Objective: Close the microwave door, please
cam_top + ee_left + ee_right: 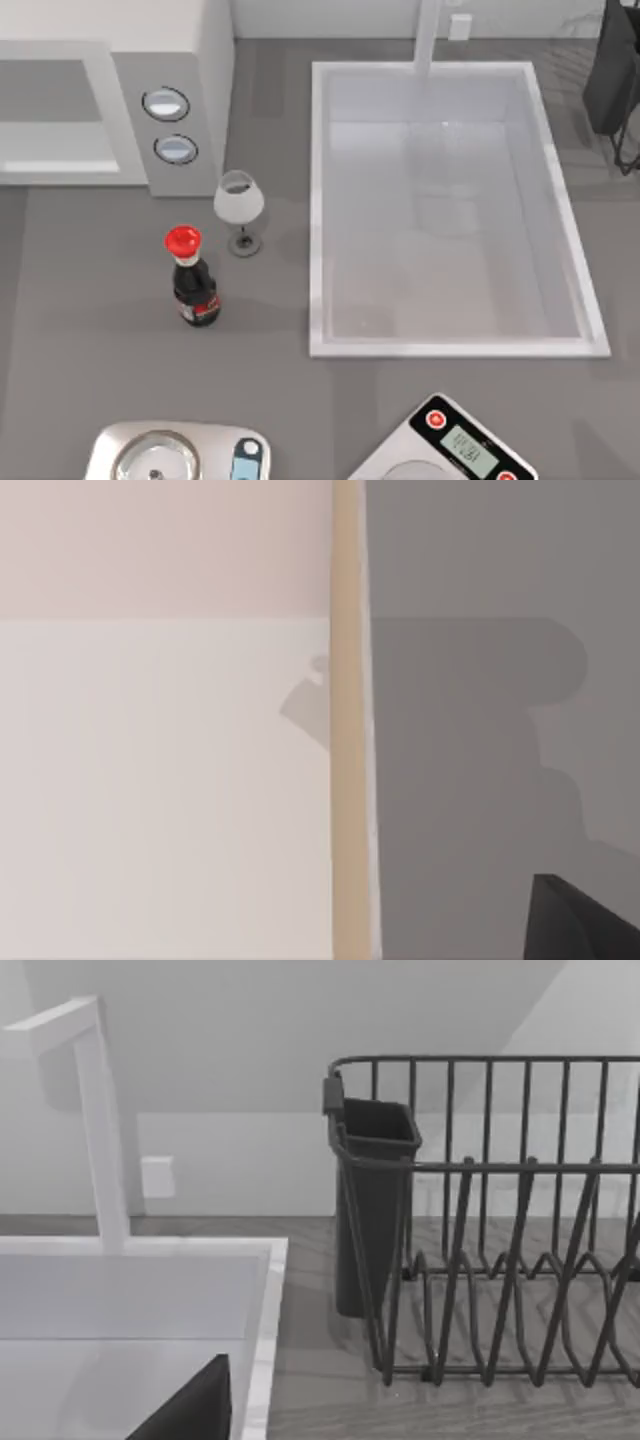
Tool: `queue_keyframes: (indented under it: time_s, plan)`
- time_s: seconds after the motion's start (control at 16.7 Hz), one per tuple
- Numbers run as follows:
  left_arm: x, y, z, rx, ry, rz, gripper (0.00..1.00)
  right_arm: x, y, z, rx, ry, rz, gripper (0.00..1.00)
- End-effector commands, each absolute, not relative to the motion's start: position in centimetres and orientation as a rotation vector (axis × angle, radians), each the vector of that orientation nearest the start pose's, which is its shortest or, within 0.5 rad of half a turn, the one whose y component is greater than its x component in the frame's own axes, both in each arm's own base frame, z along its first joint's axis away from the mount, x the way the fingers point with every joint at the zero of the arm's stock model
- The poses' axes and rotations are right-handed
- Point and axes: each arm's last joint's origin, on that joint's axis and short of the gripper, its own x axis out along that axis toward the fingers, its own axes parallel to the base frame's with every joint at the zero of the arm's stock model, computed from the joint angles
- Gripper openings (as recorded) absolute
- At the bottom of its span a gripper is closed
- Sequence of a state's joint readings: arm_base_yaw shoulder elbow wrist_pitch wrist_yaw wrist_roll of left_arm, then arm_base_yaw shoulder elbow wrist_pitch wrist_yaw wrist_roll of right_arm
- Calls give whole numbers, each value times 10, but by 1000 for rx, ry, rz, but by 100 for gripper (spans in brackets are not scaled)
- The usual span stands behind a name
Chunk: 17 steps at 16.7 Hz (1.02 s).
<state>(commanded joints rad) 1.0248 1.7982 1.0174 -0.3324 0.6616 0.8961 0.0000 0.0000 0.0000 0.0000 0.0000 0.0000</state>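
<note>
The microwave (205,60) stands at the table's back left, white, with a grey control panel (170,130) bearing two round dials. The microwave's open cavity is inside the white frame just left of that panel; the door stands open, away from the front. A dark corner of my left gripper (585,925) shows over a grey surface beside a tan strip and a pale panel. A dark piece of my right gripper (190,1410) shows over the sink's right side.
A wine glass (239,205) and a red-capped dark bottle (193,280) stand in front of the microwave. A white sink (455,345) with a tap (95,1120) takes up the middle right. A dark wire dish rack (500,1230) stands right of it. Two scales (180,455) sit at the front edge.
</note>
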Motion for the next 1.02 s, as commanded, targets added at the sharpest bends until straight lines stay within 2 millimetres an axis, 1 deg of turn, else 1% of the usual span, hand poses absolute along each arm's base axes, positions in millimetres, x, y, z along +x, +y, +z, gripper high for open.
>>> queue_keyframes:
  time_s: [0.12,0.24,0.36,0.54,0.66,0.78,1.02]
  plan:
    - [194,282,146,11,784,-23,0,106,-1,160,0,0,0,100]
    - [196,270,148,15,784,-21,0,106,-1,160,0,0,0,100]
    - [198,248,150,17,785,-21,0,106,-1,160,0,0,0,100]
    - [194,207,146,5,794,-26,0,106,-1,160,0,0,0,100]
    - [192,189,146,9,787,-24,0,106,-1,160,0,0,0,100]
    - [192,183,145,11,784,-23,0,106,-1,160,0,0,0,100]
    - [191,183,145,4,786,-23,0,106,-1,160,0,0,0,100]
